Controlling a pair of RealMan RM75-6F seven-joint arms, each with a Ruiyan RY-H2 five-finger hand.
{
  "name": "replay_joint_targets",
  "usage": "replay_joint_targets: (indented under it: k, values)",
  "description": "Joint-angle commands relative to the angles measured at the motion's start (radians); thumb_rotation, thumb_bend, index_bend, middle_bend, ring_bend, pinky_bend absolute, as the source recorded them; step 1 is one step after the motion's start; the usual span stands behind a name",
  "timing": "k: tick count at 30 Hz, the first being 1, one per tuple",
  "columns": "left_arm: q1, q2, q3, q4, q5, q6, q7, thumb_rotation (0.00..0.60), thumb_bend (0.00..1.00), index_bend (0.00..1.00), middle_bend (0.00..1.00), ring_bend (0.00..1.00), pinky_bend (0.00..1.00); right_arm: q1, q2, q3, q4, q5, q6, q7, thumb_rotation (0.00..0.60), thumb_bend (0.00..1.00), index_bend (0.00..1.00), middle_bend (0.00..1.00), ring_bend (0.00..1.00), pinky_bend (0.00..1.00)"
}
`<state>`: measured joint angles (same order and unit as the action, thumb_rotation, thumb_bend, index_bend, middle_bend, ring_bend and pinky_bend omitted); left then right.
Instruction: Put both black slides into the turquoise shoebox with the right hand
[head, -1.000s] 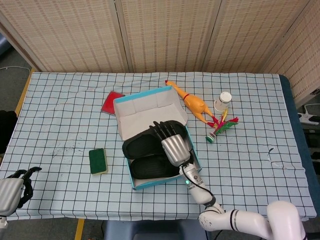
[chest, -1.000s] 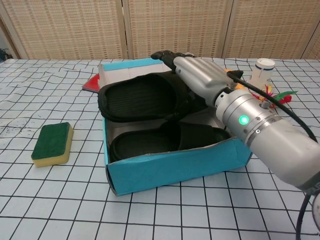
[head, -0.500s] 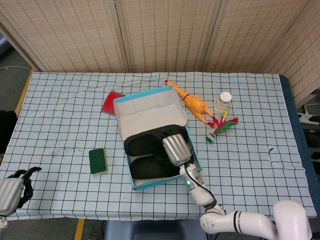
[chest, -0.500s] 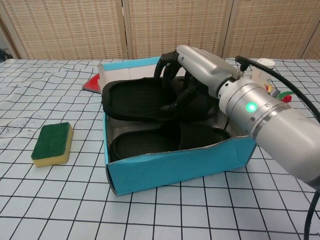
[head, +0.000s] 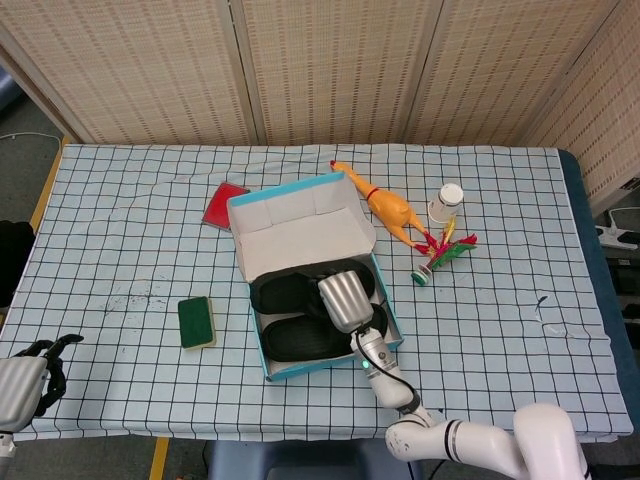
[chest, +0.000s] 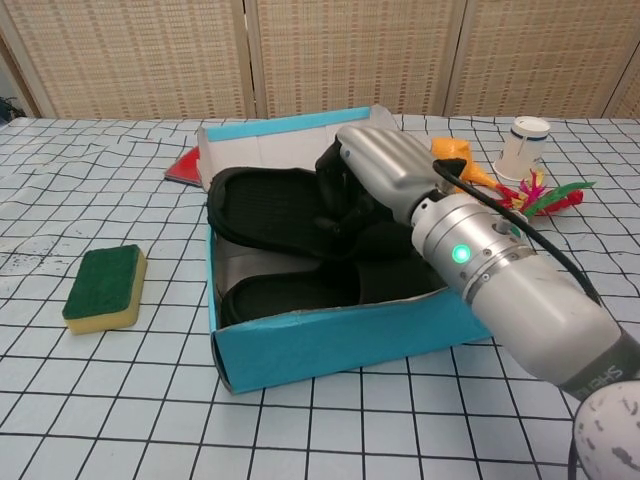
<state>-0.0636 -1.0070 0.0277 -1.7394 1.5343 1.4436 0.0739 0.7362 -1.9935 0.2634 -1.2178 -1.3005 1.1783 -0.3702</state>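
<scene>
**Slides in shoebox**

Left hand (head: 22, 385): far left of the turquoise shoebox (chest: 340, 343), fingers loosely curled, holding nothing. Two black slides (chest: 262, 205), matte, ribbed footbeds: side by side inside the shoebox. Right hand (chest: 372, 175): over the far slide's strap, fingers curled onto it.

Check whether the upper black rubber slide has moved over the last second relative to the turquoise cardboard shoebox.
Yes. The upper black rubber slide, held by the right hand, has sunk lower into the turquoise cardboard shoebox, its heel end dropping toward the box's left wall.
</scene>
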Motion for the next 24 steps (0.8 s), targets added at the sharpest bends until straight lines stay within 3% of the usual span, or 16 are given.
replay_joint_targets:
  k: [1, 24]
  values:
    - [0.000, 0.000, 0.000, 0.000, 0.000, 0.000, -0.001, 0.600, 0.53, 0.26, 0.24, 0.32, 0.53, 0.001, -0.017, -0.014, 0.031, -0.003, -0.007, -0.002, 0.600, 0.25, 0.73, 0.65, 0.54, 0.69]
    - [0.000, 0.003, -0.001, -0.001, 0.000, 0.001, -0.008, 0.600, 0.53, 0.26, 0.24, 0.32, 0.53, 0.015, -0.090, -0.033, 0.211, 0.034, -0.104, -0.029, 0.600, 0.27, 0.74, 0.65, 0.55, 0.70]
